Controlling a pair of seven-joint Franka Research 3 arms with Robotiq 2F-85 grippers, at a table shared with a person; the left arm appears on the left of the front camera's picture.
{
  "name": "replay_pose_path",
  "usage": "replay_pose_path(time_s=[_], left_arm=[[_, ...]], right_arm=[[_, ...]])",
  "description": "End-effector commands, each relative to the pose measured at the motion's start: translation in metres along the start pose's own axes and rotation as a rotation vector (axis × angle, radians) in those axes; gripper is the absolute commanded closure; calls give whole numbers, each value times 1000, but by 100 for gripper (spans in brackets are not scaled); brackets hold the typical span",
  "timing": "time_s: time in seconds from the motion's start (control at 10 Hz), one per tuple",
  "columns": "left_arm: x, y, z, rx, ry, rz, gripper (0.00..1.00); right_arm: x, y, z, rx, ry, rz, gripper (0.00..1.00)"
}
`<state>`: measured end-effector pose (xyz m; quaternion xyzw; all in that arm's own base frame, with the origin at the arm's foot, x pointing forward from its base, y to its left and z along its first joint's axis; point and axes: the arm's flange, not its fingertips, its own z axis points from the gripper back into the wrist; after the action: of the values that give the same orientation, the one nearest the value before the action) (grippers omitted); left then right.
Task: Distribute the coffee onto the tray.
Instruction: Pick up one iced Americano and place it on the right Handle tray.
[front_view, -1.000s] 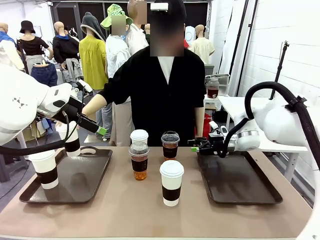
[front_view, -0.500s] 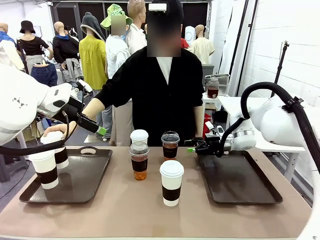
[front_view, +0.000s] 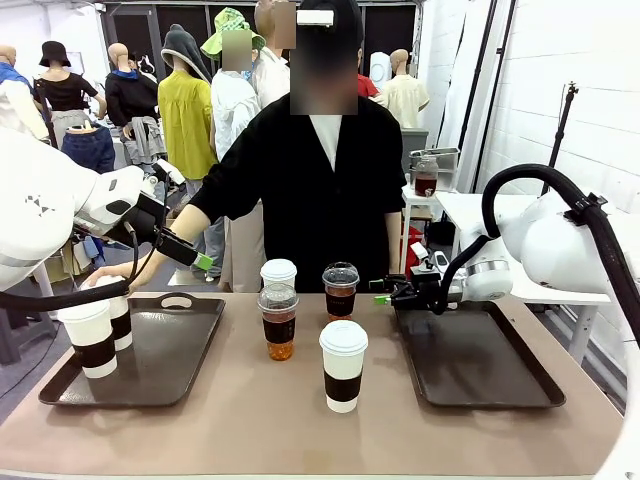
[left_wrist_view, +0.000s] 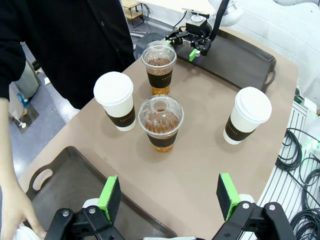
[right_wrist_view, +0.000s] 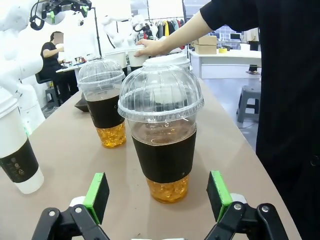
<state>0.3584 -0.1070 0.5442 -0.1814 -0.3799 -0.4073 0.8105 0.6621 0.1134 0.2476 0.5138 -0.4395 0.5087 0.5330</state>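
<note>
The brown surface (front_view: 250, 425) carries two dark trays. The left tray (front_view: 175, 365) has two coffees aboard: one sleeved paper cup (front_view: 90, 342) and its neighbour (front_view: 119, 320), a person's hand (front_view: 100, 279) on that one's lid. The right tray (front_view: 480, 365) sits bare. The left claw (left_wrist_view: 168, 197) hangs wide open above the left tray's edge, gripping nothing. The right claw (right_wrist_view: 157, 196), spread wide and empty, faces the dome-lidded cup (right_wrist_view: 160, 135). Mid-surface also wait a second domed cup (front_view: 279, 322), the front paper cup (front_view: 343, 366) and the back paper cup (front_view: 279, 272). I'd call it two placed, four to go.
</note>
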Motion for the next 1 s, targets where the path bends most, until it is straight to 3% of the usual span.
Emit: replay_pose_path(time_s=[0.0,0.9], left_arm=[[-1,1,1,-7,1,4,0],[-1,1,1,-7,1,4,0]], right_arm=[[-4,-7,-15,-12,-10,15,0],[-13,-24,-40,-23,-33,19,0]])
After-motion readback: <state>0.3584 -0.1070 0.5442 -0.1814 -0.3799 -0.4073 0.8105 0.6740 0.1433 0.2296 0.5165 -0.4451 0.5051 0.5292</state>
